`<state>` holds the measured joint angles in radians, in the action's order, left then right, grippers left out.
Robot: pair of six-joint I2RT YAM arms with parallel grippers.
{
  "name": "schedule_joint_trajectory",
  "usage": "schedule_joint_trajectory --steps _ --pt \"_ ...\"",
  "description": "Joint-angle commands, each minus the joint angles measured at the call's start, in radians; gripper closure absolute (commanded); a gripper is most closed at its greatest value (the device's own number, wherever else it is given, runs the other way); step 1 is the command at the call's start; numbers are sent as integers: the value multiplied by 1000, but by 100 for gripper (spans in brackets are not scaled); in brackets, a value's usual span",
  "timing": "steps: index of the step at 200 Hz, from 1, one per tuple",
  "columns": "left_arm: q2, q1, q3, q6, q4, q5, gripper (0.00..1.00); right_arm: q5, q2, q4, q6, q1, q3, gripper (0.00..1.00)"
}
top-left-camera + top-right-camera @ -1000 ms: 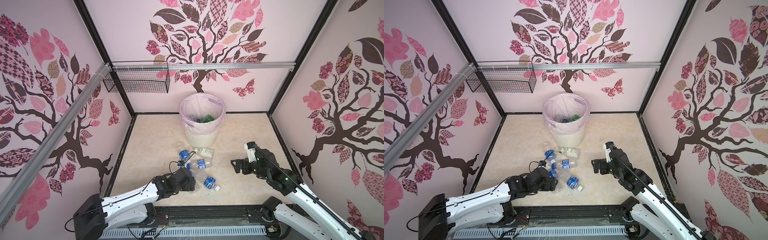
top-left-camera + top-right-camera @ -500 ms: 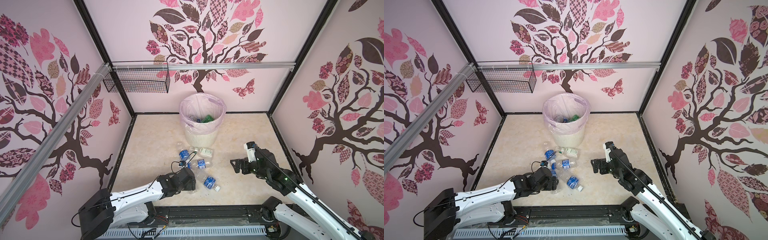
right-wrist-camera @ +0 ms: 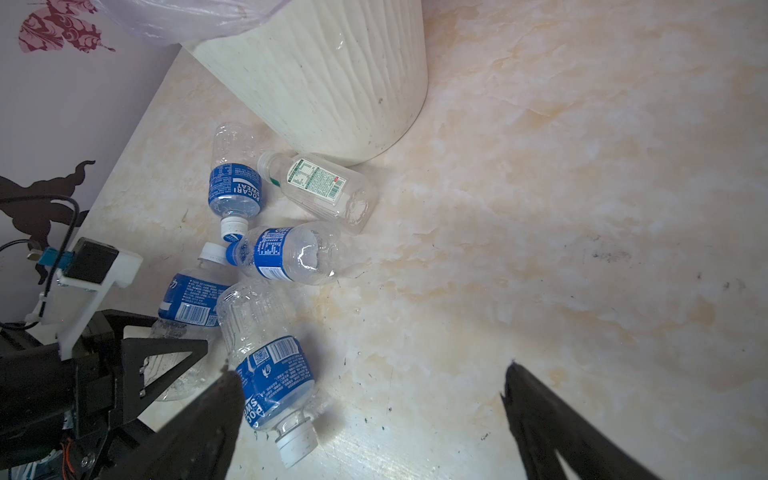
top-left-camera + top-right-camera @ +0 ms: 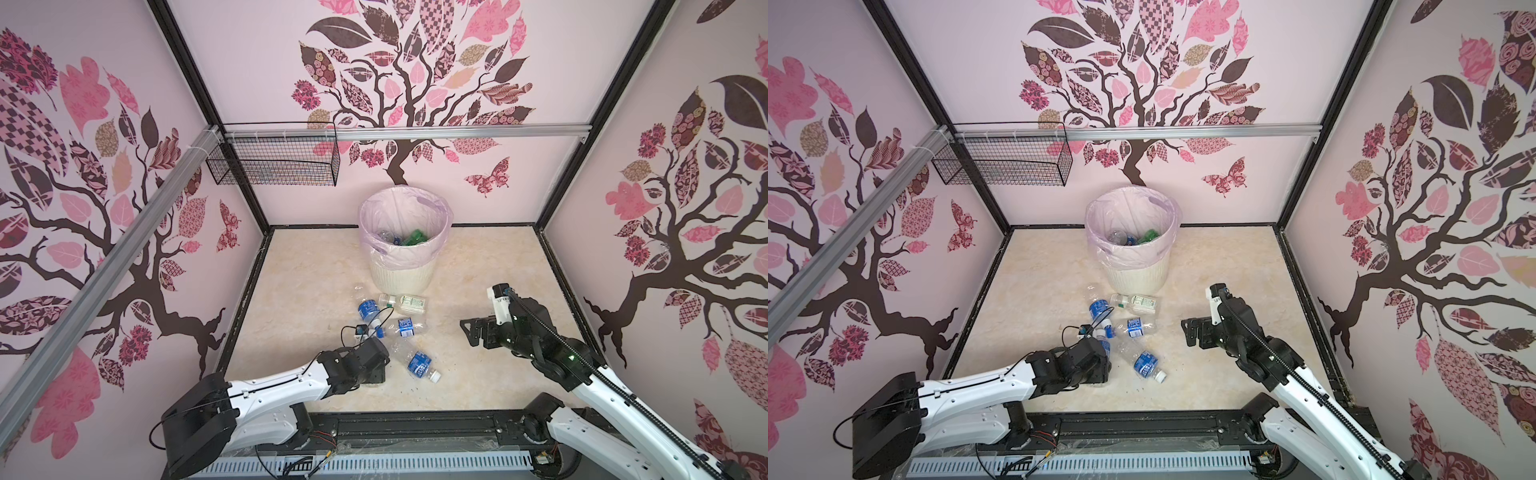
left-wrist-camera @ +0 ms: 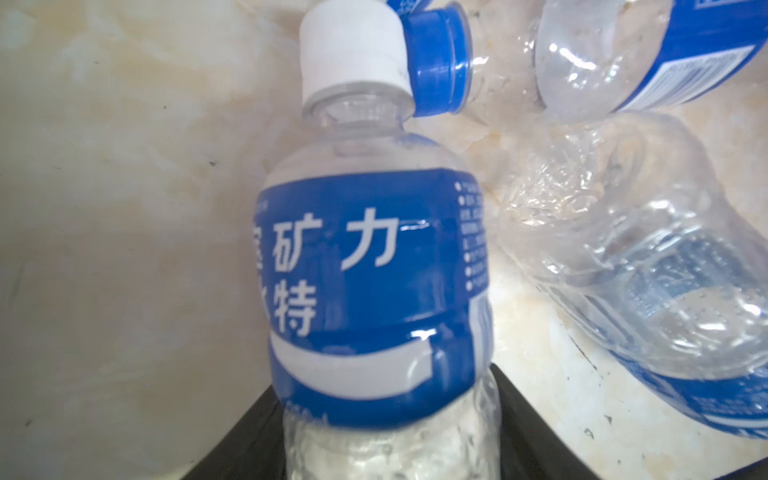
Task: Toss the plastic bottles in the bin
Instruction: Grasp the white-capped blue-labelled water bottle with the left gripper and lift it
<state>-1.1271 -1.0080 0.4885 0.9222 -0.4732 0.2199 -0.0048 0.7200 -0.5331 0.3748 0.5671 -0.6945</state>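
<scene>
Five bottles (image 4: 417,362) lie on the worktop (image 4: 478,266) at 6 o'clock of the bin (image 4: 401,279) in both top views; more, incl. a green one, are already inside. Low at the cluster's 7 o'clock, the left claw (image 4: 374,365) hides most of one bottle; arm barely shifted in the last sec. At 3 o'clock the right claw (image 4: 468,332) is unchanged: jaws wide, empty.

Left wrist: claw is closing in. Its fingers (image 5: 519,428) are at both sides of the white-cap bottle (image 5: 370,270) below the label, cap pointing away. Grasp is still being made; lift & carry to bin is prob. next.

Right wrist: same claw at that bottle's clear base; other four lie loose.
</scene>
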Motion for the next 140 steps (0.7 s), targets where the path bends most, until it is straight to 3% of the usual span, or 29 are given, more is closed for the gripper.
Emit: schedule_joint_trajectory --steps 1,71,140 --pt "51 -3 -5 4 -63 51 40 -5 5 9 7 1 3 1" --pt "274 -3 29 -21 -208 146 44 -8 22 21 3 2 -6 1" --pt "476 2 168 -119 -400 259 41 -12 34 47 7 1 3 1"
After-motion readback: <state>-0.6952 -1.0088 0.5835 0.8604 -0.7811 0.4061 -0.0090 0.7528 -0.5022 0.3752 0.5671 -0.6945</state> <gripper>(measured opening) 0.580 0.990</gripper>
